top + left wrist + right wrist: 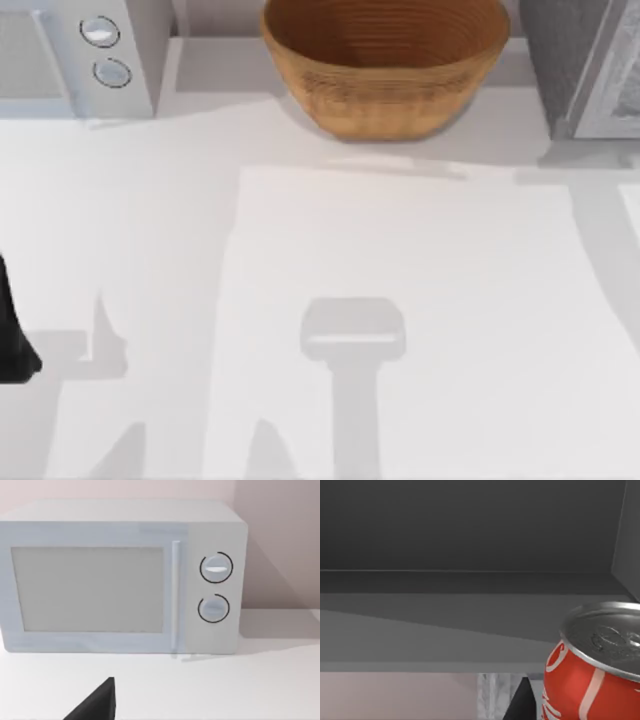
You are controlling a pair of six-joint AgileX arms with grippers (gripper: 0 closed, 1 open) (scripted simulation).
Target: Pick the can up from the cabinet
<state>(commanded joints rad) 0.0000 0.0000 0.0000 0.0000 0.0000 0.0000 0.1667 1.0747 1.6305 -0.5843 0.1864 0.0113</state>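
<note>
**Red can close to the right wrist, inside the grey cabinet**

Red with white marks and a grey metal top, the can (597,665) stands upright and very near the right wrist camera, against the cabinet's (470,540) dark grey walls and its shelf. In the top view the cabinet (585,65) sits at the far right of the white table (420,300), with the wooden bowl (385,65) at far centre and the microwave (75,55) at far left. The can itself is hidden from above.

The step in hand looks like the final approach or the grasp by the right arm. Its jaws are not clearly shown; a dark wedge beside the can may be one finger, but I cannot tell whether they are open or closed, or whether they touch the can.

To do this well, the jaws should straddle the can's side below the rim, level with the shelf, and close squarely so it does not tip or slide deeper. Lift only a little before drawing back toward the near side, since the cabinet's top is close above and the side wall stands just beside the can.

The left arm (12,335) waits at the table's left edge, its wrist facing the microwave (122,575); whether its jaws are open I cannot tell.
</note>
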